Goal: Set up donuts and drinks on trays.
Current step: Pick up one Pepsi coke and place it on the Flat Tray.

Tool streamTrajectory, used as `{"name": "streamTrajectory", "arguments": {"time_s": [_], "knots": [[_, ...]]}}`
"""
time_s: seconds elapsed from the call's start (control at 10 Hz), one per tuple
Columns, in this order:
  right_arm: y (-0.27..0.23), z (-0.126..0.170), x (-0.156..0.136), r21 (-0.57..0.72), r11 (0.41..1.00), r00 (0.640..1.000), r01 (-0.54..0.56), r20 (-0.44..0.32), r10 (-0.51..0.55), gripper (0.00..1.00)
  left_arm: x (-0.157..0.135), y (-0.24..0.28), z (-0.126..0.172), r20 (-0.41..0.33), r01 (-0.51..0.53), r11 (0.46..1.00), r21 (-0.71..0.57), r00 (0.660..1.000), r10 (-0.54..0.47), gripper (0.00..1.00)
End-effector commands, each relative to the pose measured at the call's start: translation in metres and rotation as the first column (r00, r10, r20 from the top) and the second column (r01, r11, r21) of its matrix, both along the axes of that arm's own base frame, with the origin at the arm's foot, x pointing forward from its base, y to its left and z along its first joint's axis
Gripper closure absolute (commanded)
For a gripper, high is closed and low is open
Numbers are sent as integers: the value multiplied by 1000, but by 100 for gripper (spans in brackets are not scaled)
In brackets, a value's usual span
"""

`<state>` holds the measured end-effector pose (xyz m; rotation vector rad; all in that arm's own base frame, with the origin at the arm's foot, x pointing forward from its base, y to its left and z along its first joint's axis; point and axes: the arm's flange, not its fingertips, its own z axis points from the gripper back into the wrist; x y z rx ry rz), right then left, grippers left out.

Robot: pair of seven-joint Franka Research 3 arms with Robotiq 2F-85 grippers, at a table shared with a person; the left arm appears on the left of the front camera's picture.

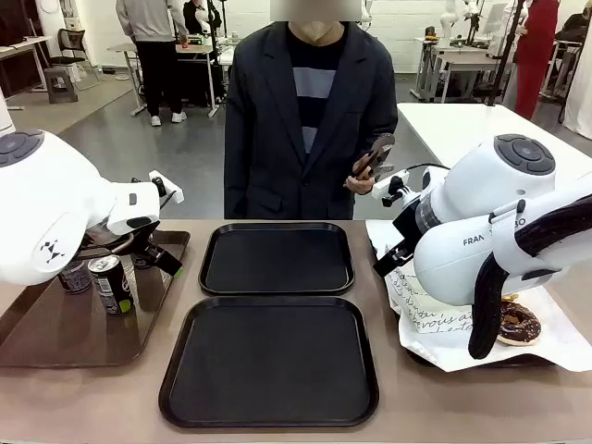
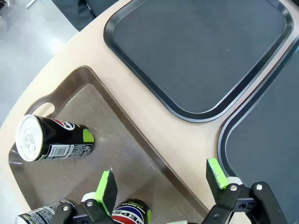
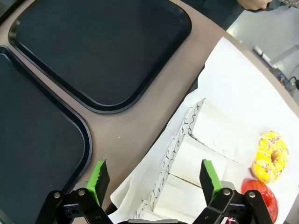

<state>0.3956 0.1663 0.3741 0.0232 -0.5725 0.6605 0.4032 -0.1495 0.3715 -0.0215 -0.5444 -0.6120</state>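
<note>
A drink can [image 2: 132, 212] reads "PEPSI"; the right arm [image 1: 481, 242] shows "FRAN", the rest hidden.

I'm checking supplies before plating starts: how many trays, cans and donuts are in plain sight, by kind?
Black trays: 2
Brown tray: 1
Drink cans: 3
Donuts: 2, chocolate, yellow
Total: 8
The white paper sleeves may hide more donuts.
</note>
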Motion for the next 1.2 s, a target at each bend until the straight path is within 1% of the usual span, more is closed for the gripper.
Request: {"name": "streamTrajectory", "arguments": {"time_s": [0.0,1.1], "knots": [[0,0,0,0,1000,1000,0,0,0,0,0,0,0,0,0,1000,0,1000,0,0],[0,0,0,0,1000,1000,0,0,0,0,0,0,0,0,0,1000,0,1000,0,0]]}}
